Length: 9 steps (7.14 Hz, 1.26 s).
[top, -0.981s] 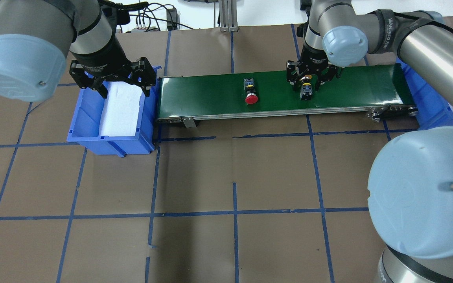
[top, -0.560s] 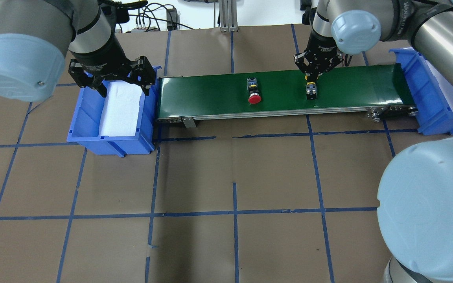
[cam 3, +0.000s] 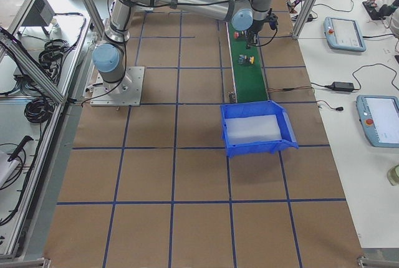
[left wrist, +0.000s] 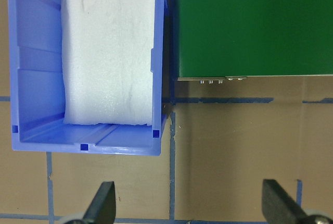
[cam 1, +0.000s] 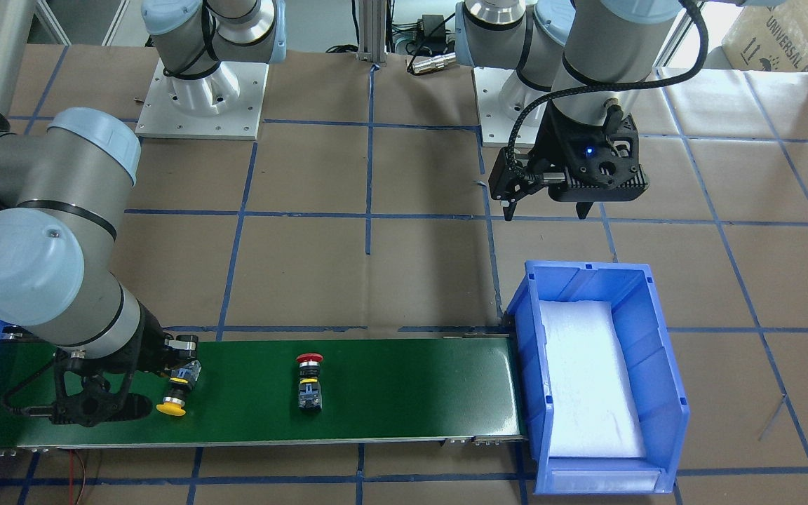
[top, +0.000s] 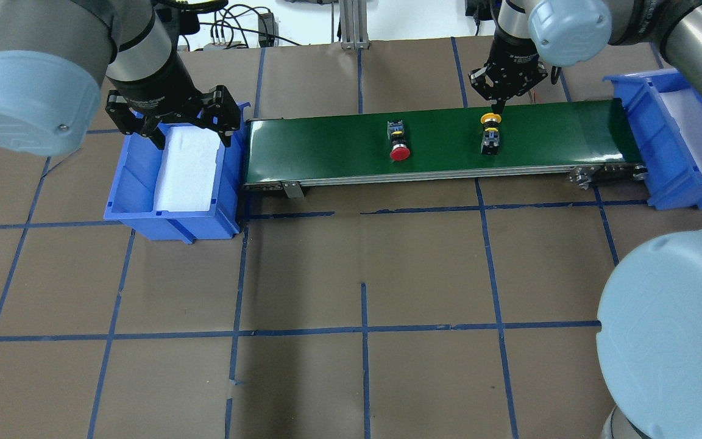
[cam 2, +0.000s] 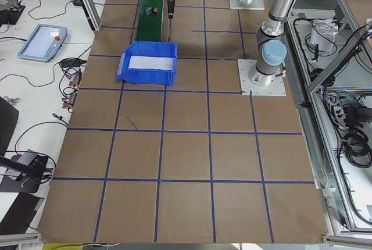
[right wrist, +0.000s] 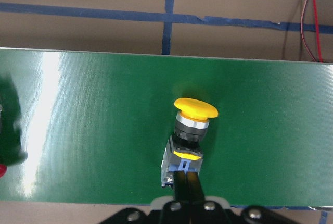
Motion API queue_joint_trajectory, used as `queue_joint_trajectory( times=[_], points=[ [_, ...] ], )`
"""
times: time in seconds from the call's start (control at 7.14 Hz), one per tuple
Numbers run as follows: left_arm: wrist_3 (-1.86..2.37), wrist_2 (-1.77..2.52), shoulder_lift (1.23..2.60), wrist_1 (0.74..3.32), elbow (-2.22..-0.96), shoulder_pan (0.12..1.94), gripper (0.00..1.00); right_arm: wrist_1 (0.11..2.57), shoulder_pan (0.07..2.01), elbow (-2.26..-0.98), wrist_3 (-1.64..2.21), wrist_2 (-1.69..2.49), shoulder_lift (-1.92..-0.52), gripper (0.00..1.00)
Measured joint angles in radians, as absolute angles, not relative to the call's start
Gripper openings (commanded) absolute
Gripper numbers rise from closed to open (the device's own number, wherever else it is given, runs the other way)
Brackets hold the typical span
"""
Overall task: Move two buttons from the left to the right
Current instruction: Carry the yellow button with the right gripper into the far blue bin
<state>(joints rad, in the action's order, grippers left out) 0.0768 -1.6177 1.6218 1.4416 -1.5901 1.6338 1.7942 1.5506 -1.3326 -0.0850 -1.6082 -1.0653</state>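
Fingers (right wrist: pixel 180 188) of the right gripper (right wrist: pixel 186 179) are pressing together with nothing between them, hovering at the block end of the yellow button (right wrist: pixel 189 130); whether they are touching it, I cannot tell. It is lying on the green belt (right wrist: pixel 93 130), cap toward 12 o'clock. I am seeing the red button (top: pixel 398 144) lying on the belt at its 9 o'clock. Left gripper (left wrist: pixel 190 208) fingers (left wrist: pixel 104 206) are standing wide apart, with the blue bin (left wrist: pixel 31 78) at 11 o'clock.

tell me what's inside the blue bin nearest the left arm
A white foam pad lies in the blue bin, covering most of its floor; nothing else is in it. The floor under the foam is hidden.
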Motion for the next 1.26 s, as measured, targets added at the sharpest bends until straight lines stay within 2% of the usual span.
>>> queue_joint_trajectory(
  times=[0.14, 0.42, 0.56, 0.7, 0.84, 0.98, 1.26],
  points=[
    [0.076, -1.618, 1.621, 1.441, -1.593, 1.633, 1.0, 1.803, 1.539, -1.339, -0.079, -1.606, -1.046, 0.7],
    [0.074, -1.618, 1.624, 1.439, -1.595, 1.632, 1.0, 1.817, 1.519, -1.354, -0.069, -1.593, -1.008, 0.77],
    [0.074, -1.618, 1.625, 1.439, -1.598, 1.632, 1.0, 1.824, 1.51, -1.356, -0.067, -1.579, -0.995, 0.77],
    [0.074, -1.618, 1.623, 1.438, -1.601, 1.632, 1.0, 1.828, 1.506, -1.358, -0.065, -1.567, -0.983, 0.7],
    [0.074, -1.618, 1.625, 1.438, -1.602, 1.632, 1.0, 1.826, 1.503, -1.364, -0.059, -1.565, -0.975, 0.1],
    [0.075, -1.617, 1.627, 1.437, -1.602, 1.634, 1.0, 1.818, 1.5, -1.371, -0.049, -1.571, -0.973, 0.05],
    [0.075, -1.616, 1.626, 1.436, -1.602, 1.634, 1.0, 1.8, 1.495, -1.363, -0.045, -1.591, -0.977, 0.03]
  ],
)
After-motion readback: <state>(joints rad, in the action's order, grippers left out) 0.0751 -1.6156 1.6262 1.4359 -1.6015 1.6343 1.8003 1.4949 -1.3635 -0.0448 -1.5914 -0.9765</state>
